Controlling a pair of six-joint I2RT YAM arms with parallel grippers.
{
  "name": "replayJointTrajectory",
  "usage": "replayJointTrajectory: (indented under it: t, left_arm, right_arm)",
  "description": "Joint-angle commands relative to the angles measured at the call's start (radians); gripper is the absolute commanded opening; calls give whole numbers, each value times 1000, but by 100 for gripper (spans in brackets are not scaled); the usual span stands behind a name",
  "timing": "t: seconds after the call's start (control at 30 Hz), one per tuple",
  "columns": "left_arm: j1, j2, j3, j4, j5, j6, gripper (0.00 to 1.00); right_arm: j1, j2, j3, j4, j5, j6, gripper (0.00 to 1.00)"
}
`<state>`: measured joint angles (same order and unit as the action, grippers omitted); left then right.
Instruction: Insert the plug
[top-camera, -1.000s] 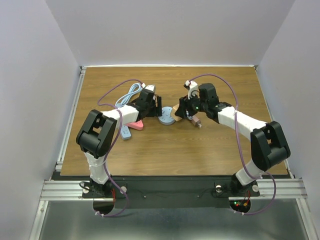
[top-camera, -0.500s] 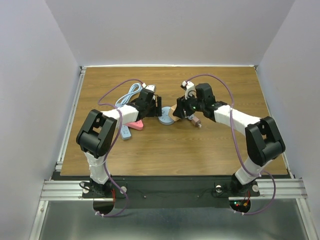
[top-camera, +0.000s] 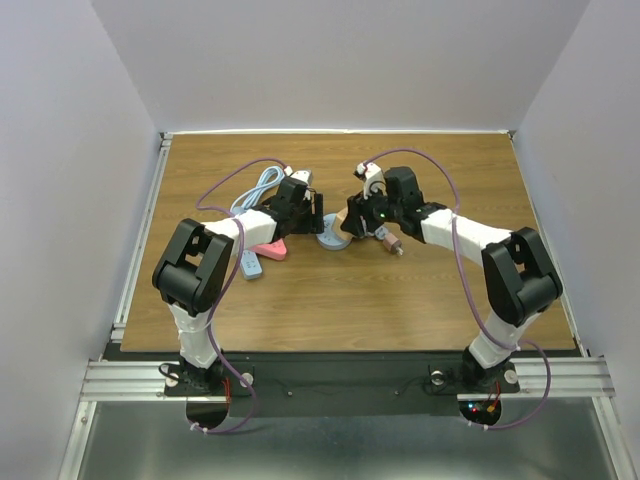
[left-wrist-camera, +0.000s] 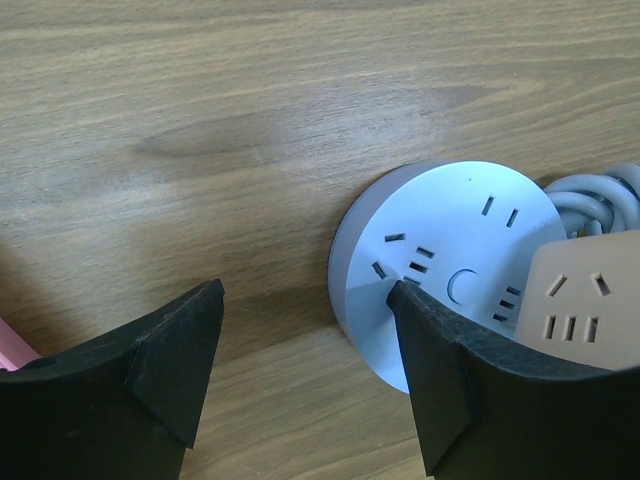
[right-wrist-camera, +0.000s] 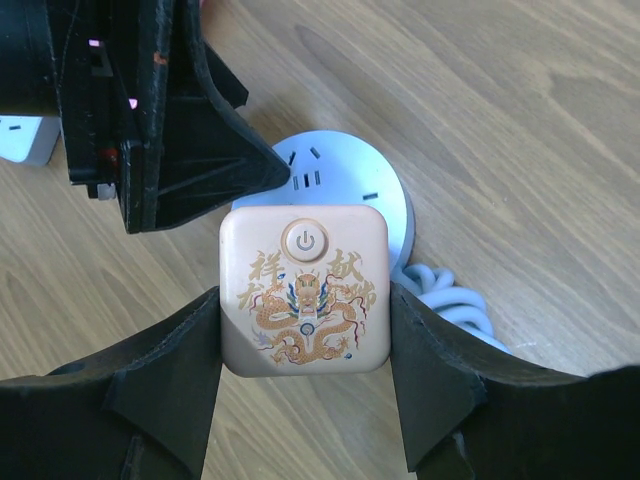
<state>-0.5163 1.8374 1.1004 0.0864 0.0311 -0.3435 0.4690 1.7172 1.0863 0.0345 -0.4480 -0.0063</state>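
A round pale-blue socket hub (top-camera: 330, 239) lies flat on the wooden table; its slots show in the left wrist view (left-wrist-camera: 450, 260). My right gripper (top-camera: 352, 222) is shut on a beige square plug block (right-wrist-camera: 305, 290) with a dragon print and a power button. It holds the block over the hub's near-right part (right-wrist-camera: 345, 170). The block's slotted face shows in the left wrist view (left-wrist-camera: 590, 300). My left gripper (left-wrist-camera: 305, 295) is open and empty just left of the hub, its right finger (left-wrist-camera: 440, 370) at the hub's rim.
The hub's white coiled cord (right-wrist-camera: 450, 300) lies beside it. A pink object (top-camera: 272, 250) and a small blue one (top-camera: 250, 265) lie left of the left gripper, with a light-blue cable (top-camera: 258, 188) behind. A small brown object (top-camera: 392, 243) lies right of the hub.
My right gripper has moved slightly left with the beige block, farther over the hub. The left arm has not moved.
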Motion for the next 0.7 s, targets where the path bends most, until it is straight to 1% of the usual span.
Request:
replayJointTrajectory:
  t: [0.0,0.2,0.43,0.67]
  left_arm:
    - [-1,17,10,-48,18,26,79]
    - [-1,16,12,-53,15,32,79]
    - [-1,17,9,-54,16,32,79]
    - [-1,19,7,-51,20,28,79]
  right_arm:
    - [28,21,54,59,66,-49,1]
    - [46,16,46,59,103,-55,0]
    - [46,-28,34,59,166,-50,0]
    - [46,-28,18,59,161,-44,1]
